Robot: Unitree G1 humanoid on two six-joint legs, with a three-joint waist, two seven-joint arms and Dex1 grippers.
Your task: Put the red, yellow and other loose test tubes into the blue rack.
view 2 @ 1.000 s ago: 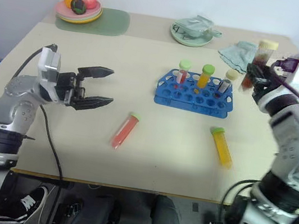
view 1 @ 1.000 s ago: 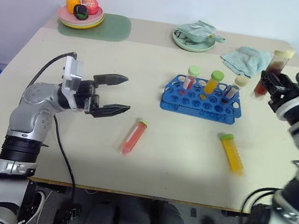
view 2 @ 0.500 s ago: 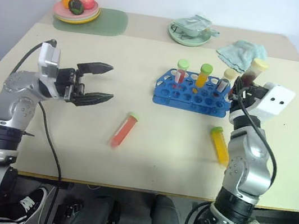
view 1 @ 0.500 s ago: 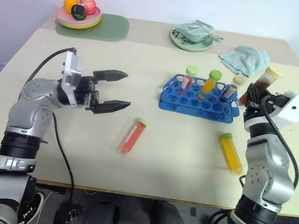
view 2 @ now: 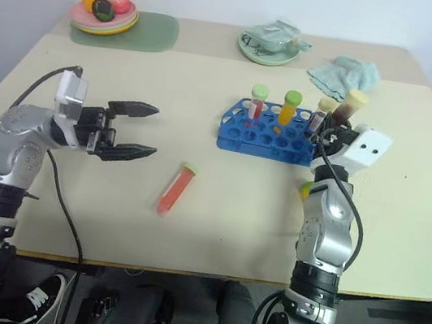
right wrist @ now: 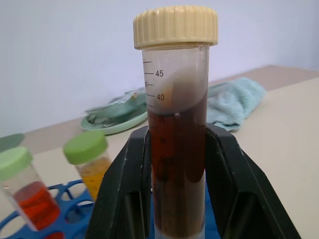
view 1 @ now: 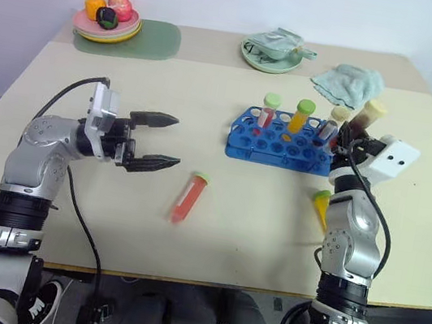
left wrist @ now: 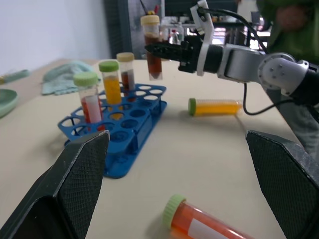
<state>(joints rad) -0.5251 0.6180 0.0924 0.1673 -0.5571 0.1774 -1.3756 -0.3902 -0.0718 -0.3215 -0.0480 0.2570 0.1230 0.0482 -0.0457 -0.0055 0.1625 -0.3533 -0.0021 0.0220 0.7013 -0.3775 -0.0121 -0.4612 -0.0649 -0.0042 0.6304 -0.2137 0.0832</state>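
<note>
The blue rack [view 1: 281,142] stands right of the table's middle with three capped tubes upright in it. My right gripper [view 1: 350,134] is shut on a dark brown tube with a cream cap [right wrist: 174,124], held slightly tilted just above the rack's right end. A red tube with a green cap [view 1: 186,197] lies loose on the table in front of the rack. The yellow tube [left wrist: 219,106] lies near the right arm, partly hidden behind it in the eye views. My left gripper [view 1: 166,139] hangs open left of the red tube, its fingers [left wrist: 75,189] pointing toward the rack.
A plate of fruit [view 1: 107,21] on a green mat [view 1: 149,36] sits at the back left. A pale green dish [view 1: 274,54] and a teal cloth [view 1: 348,80] lie at the back, behind the rack.
My right arm has come down and in toward the rack's right end, carrying the brown tube. The left gripper has stayed where it was, open.
</note>
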